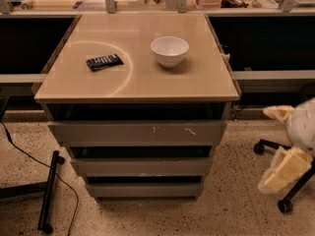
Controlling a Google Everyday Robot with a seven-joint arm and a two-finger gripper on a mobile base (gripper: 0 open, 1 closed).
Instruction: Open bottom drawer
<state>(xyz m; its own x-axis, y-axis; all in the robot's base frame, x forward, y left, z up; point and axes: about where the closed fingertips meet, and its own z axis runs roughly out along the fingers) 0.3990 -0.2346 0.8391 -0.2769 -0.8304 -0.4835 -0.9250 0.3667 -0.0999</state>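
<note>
The bottom drawer is the lowest and narrowest of three grey fronts on the cabinet, plain and without a handle. Above it sit the middle drawer and the top drawer, which has pale scratch marks. All three fronts stand slightly stepped, with dark gaps above them. My gripper is at the right edge of the view, well to the right of the cabinet at about middle-drawer height. Its pale yellow fingers are spread apart and hold nothing.
On the tan cabinet top lie a white bowl and a black remote. A black chair base with casters stands on the floor at the right. A black stand leg and a cable lie at the left.
</note>
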